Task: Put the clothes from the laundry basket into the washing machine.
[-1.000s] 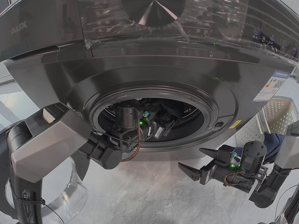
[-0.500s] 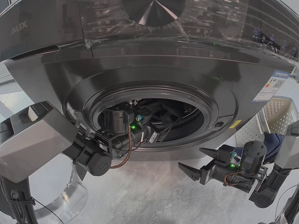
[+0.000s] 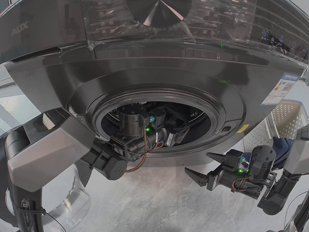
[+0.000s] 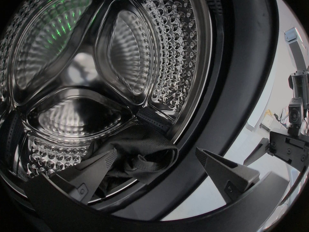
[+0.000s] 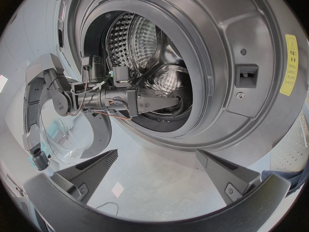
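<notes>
The washing machine [image 3: 154,71], a dark grey front-loader, stands on a pale, marbled tile floor [image 3: 161,203], with its glass door [image 3: 67,197] swung open on the robot's left. The left arm goes in through the round opening. The left tool [image 3: 181,133] sits just inside the drum [image 4: 128,58], its fingers spread wide and nothing pinched between them. The left wrist view looks straight into the dimpled steel. There a dark garment [image 4: 145,169] lies crumpled on the drum's bottom, just behind the black door seal [image 4: 231,113]. One fingertip overlaps the garment in the picture, but I can't tell whether they touch. The right wrist view takes it from the side and shows the door frame, with a yellow sticker [image 5: 288,65] and the latch socket [image 5: 246,76] next to it. The right tool [image 3: 197,162] hangs over the floor in front of the machine, below the opening and toward the right, released and empty. Past it, by the machine's right side, stands the white perforated laundry basket [image 3: 289,113]. It has blue cloth [image 3: 285,145] in it, half hidden by the right arm. Clear plastic film [image 3: 209,16] is stretched over the control panel up top.
</notes>
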Controlling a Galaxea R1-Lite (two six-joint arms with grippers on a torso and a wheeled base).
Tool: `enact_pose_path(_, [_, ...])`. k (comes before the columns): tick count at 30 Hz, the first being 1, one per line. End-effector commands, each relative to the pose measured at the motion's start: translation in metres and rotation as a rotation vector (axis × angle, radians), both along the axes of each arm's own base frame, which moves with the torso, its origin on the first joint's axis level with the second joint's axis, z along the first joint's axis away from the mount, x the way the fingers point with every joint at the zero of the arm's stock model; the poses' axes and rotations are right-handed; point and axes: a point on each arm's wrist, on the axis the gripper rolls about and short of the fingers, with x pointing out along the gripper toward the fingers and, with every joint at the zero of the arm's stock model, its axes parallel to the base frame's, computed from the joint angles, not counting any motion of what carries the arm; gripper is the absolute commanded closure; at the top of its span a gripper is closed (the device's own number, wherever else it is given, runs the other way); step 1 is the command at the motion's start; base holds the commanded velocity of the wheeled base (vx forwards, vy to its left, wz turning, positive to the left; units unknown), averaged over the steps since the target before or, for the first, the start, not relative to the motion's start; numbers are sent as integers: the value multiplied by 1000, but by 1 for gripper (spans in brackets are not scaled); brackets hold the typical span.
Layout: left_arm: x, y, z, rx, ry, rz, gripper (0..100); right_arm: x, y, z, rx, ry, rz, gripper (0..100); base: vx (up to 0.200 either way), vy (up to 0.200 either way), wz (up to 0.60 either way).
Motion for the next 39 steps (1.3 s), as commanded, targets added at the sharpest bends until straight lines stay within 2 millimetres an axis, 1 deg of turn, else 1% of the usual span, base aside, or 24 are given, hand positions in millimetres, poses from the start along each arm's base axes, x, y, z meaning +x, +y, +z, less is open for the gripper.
enact_pose_path(1, [19,-12,-22,-9,24,-1,0,1,0,0,2,-2,-1,0,0,0,0])
enact_pose_path(3, [31,-17,-32,-14,16,18,0,1,0,1,3,-3,-1,0,0,0,0])
enact_pose_path(4, [32,-17,-32,-15,15,19,0,1,0,1,3,-3,-1,0,0,0,0])
enact_pose_path(5, [41,-20,-35,-25,1,28,0,1,0,1,5,-6,-1,0,0,0,0])
enact_pose_path(6, [45,-21,-36,-32,-5,36,0,1,0,1,5,-6,-1,0,0,0,0])
enact_pose_path(9, [53,-21,-38,-41,-20,62,0,1,0,1,5,-6,-3,0,0,0,0])
enact_pose_path(10, [54,-22,-38,-45,-26,66,100,2,-1,1,5,-6,-6,0,0,0,0])
enact_pose_path(11, [55,-22,-37,-48,-30,68,100,2,-2,1,5,-6,-7,0,0,0,0])
enact_pose_path(13, [58,-24,-29,-70,-52,81,100,2,-2,1,5,-5,-7,0,0,0,0])
enact_pose_path(14, [58,-24,-29,-70,-52,81,100,2,-2,1,5,-5,-7,0,0,0,0])
enact_pose_path(15, [64,-28,-11,-146,-81,117,100,2,-2,1,3,-3,-7,0,0,0,0])
enact_pose_path(17, [70,-30,0,-208,-94,158,100,2,-1,1,3,-3,-4,0,0,0,0])
enact_pose_path(22, [96,-32,25,-335,-155,289,100,2,-2,0,-1,0,-6,0,0,0,0])
enact_pose_path(25, [102,-34,35,-386,-173,311,100,1,-2,-1,0,2,-6,0,0,0,0])
enact_pose_path(26, [104,-34,36,-394,-169,318,100,1,-1,-1,0,2,-4,0,0,0,0])
enact_pose_path(33, [107,-35,23,-380,-132,330,100,1,-2,0,0,2,-6,0,0,0,0])
enact_pose_path(36, [113,-28,20,-379,-133,357,100,0,-2,-1,-2,4,-4,0,0,0,0])
enact_pose_path(37, [113,-28,20,-379,-133,357,0,0,-2,-1,-2,4,-4,0,0,0,0])
enact_pose_path(39, [114,-25,21,-382,-136,364,0,0,-2,-1,-3,6,-6,0,0,0,0])
